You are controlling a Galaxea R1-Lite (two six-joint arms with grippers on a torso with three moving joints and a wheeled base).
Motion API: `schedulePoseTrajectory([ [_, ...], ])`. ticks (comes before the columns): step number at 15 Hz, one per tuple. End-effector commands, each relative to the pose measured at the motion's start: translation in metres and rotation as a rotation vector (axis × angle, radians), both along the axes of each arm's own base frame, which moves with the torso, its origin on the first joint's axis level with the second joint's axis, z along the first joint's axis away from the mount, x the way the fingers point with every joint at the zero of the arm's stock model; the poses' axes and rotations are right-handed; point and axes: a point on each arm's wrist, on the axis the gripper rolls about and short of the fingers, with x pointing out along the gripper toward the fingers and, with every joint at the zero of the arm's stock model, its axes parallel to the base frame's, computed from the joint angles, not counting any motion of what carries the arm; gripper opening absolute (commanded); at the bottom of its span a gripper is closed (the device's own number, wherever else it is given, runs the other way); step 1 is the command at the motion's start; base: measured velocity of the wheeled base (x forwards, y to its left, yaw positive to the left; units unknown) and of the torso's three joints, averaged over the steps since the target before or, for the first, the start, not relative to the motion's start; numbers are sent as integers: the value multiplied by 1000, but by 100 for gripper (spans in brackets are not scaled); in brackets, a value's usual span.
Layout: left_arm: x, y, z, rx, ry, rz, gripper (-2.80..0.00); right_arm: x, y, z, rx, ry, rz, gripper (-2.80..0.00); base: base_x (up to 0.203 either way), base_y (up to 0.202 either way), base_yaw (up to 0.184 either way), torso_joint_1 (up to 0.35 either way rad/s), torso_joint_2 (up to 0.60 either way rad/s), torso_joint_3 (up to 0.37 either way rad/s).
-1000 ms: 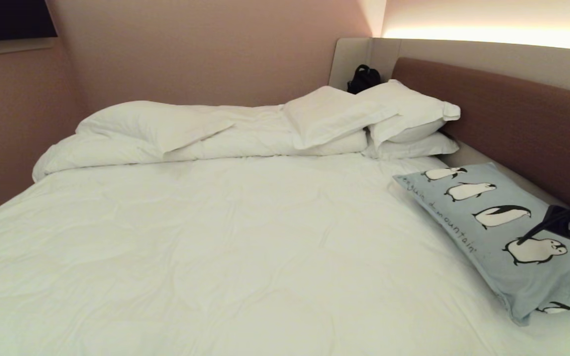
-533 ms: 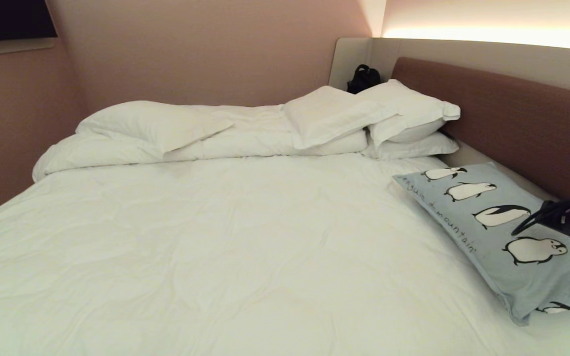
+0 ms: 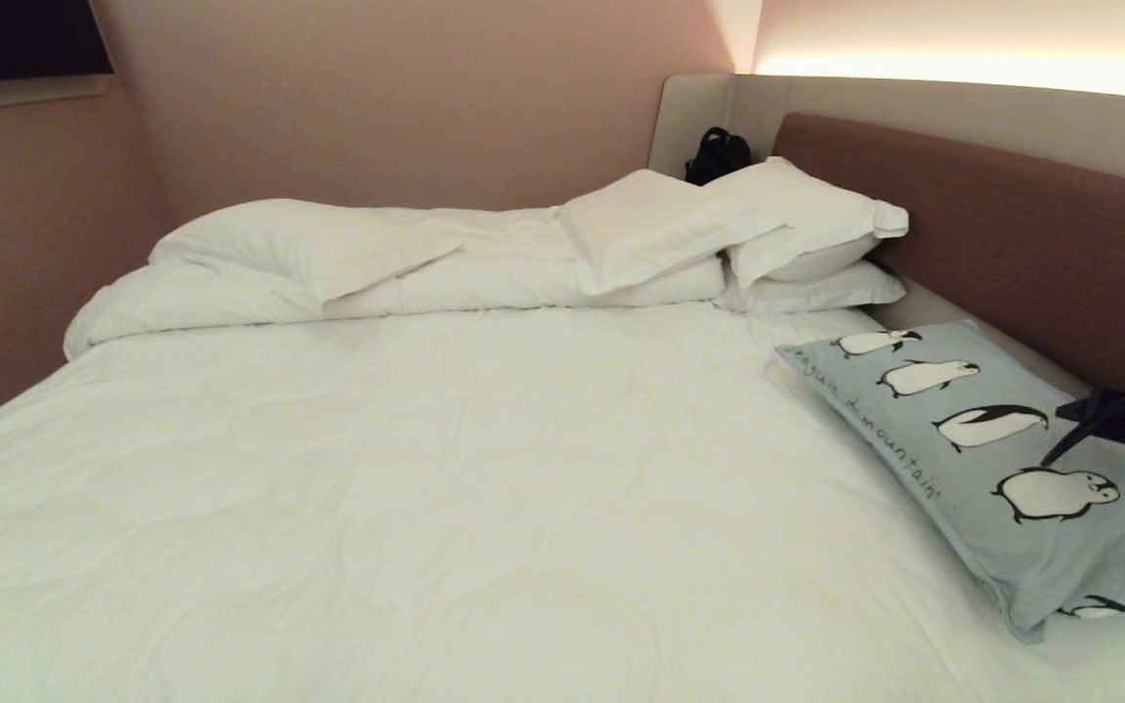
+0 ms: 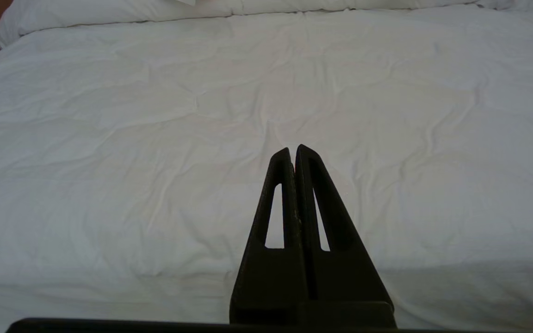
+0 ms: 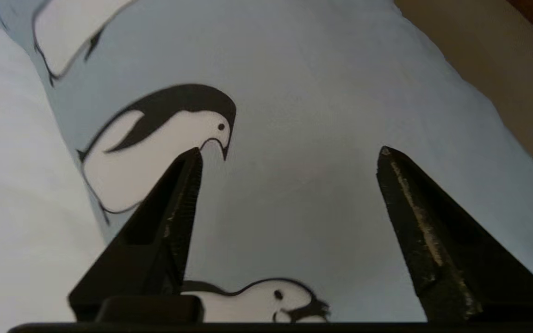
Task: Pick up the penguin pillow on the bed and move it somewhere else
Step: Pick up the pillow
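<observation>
Blue-grey penguin pillow [image 3: 992, 459] unmoved | right gripper [image 5: 289, 152] fingers now wide, lifted off | left gripper [image 4: 293, 150] fingers together

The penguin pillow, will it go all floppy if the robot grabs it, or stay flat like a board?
Probably floppy: the penguin pillow is soft fabric, puffed in the middle, so a pinched edge would likely lift while the rest droops. It looks light for its size, barely denting the bed. It shouldn't roll or break. The open right gripper may only catch cloth.
</observation>
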Motion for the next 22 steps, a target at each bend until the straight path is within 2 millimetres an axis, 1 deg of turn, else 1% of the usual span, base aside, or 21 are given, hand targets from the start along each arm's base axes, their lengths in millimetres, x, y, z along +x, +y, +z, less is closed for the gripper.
schedulePoseTrajectory([
  [1,0,0,0,0,0,1,-280,6,-7,-12,-100,55,107,0,0,0,0,0,0,0],
  [6,0,0,0,0,0,1,-280,1,-21,-19,-11,-1,266,0,0,0,0,0,0,0],
  [11,0,0,0,0,0,1,-280,-2,-16,-33,-15,33,322,0,0,0,0,0,0,0],
  [12,0,0,0,0,0,1,-280,0,-17,-40,-10,45,323,0,0,0,0,0,0,0],
  [15,0,0,0,0,0,1,-280,9,-23,-77,-9,113,310,0,0,0,0,0,0,0],
  [16,0,0,0,0,0,1,-280,9,-24,-80,-22,120,303,0,0,0,0,0,0,0],
  [17,0,0,0,0,0,1,-280,11,-25,-92,-17,139,296,0,0,0,0,0,0,0],
  [18,0,0,0,0,0,1,-280,14,-27,-109,-2,166,293,0,0,0,0,0,0,0],
  [22,0,0,0,0,0,1,-280,24,-33,-147,23,219,278,0,0,0,0,0,0,0],
])
